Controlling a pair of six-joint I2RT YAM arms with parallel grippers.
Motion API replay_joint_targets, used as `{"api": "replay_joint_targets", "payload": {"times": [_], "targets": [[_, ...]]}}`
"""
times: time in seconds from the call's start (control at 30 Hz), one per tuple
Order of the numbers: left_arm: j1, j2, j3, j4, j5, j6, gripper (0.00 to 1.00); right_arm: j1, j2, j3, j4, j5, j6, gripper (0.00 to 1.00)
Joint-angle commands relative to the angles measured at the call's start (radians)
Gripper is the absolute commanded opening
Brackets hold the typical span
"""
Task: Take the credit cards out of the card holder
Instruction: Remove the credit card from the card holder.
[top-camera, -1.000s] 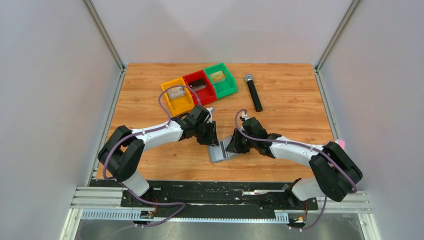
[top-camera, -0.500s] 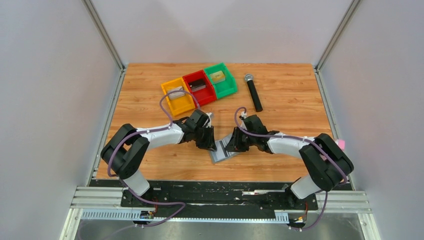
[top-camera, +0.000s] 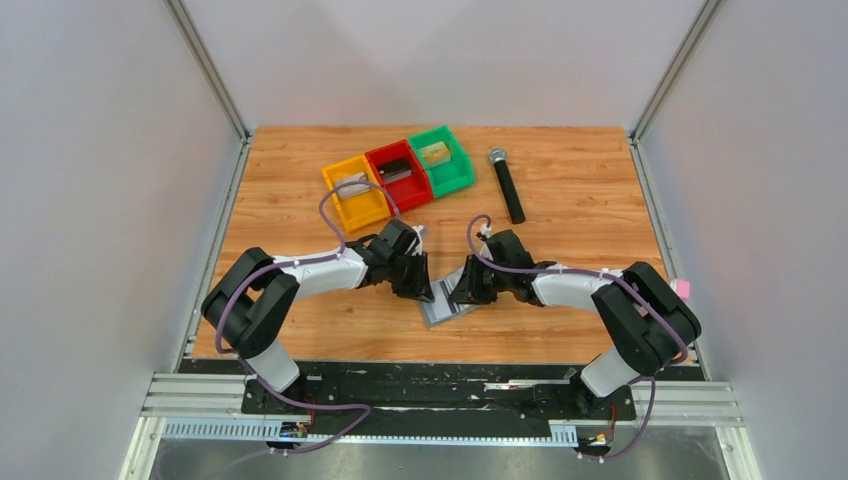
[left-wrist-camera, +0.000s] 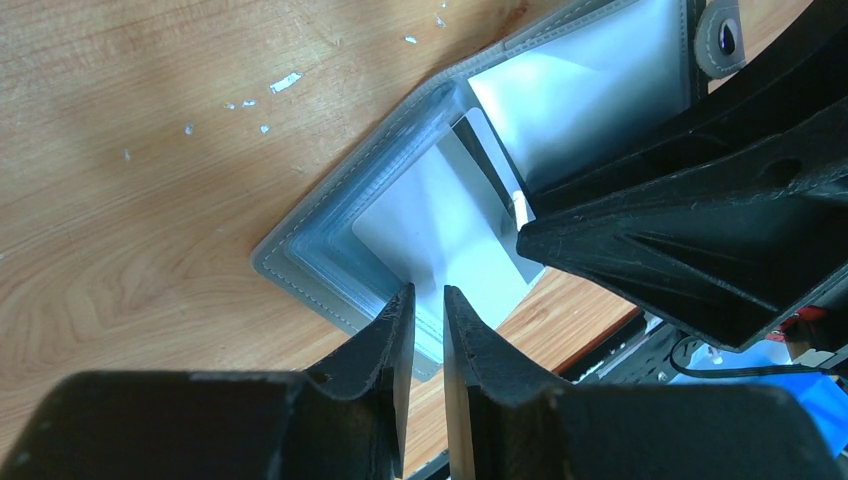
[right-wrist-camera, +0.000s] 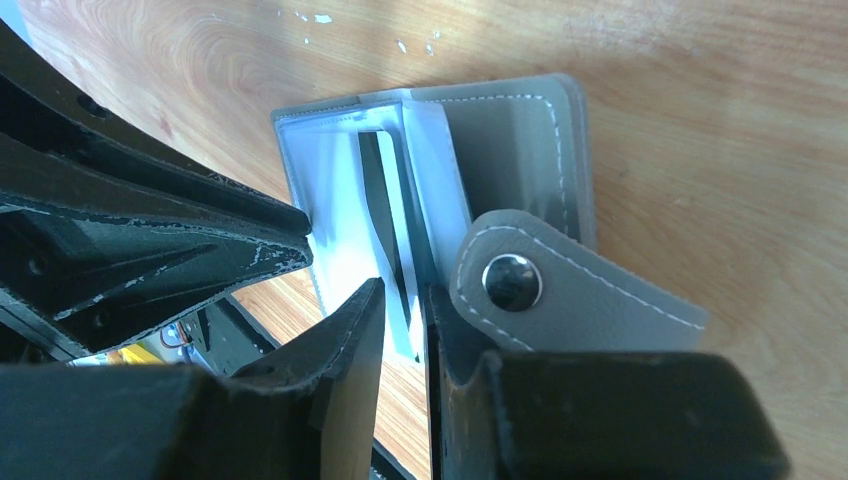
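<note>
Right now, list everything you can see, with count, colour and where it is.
holder: one, grey, open, near middle of table
card: one visible, white, sticking out of holder
yellow bin, red bin, green bin: one each, in a row at the far side, a small item in each
microphone: one, black, right of green bin
table: one, wood
left pincer: one, black, nearly closed at holder's edge
right pincer: one, black, closing at card's edge

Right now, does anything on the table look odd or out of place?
One whitish card sticks partly out of the open card holder. A black microphone lies beside the green bin, unrelated to cards.
</note>
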Motion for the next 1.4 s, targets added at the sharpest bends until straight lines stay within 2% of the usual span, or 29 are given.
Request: {"api": "replay_joint_targets", "payload": {"times": [0.0, 0.27, 0.47, 0.67, 1.37], "targets": [[0.000, 0.008, -0.022, -0.005, -0.033, 0.014, 0.25, -0.004, 0.014, 0.002, 0.082, -0.040, -0.025, 0.22], [0.000, 0.009, -0.026, -0.007, -0.038, 0.019, 0.25, -0.004, 0.029, -0.020, 0.118, -0.074, -0.013, 0.20], [0.000, 0.001, -0.024, -0.035, -0.062, 0.027, 0.24, -0.004, 0.025, -0.055, 0.181, -0.117, 0.018, 0.00], [0.000, -0.023, -0.048, -0.044, -0.065, 0.027, 0.24, -0.003, -0.002, -0.116, 0.253, -0.147, 0.079, 0.00], [-0.001, -0.027, -0.078, -0.040, -0.064, 0.035, 0.24, -0.013, -0.146, -0.182, 0.145, -0.038, 0.053, 0.00]]}}
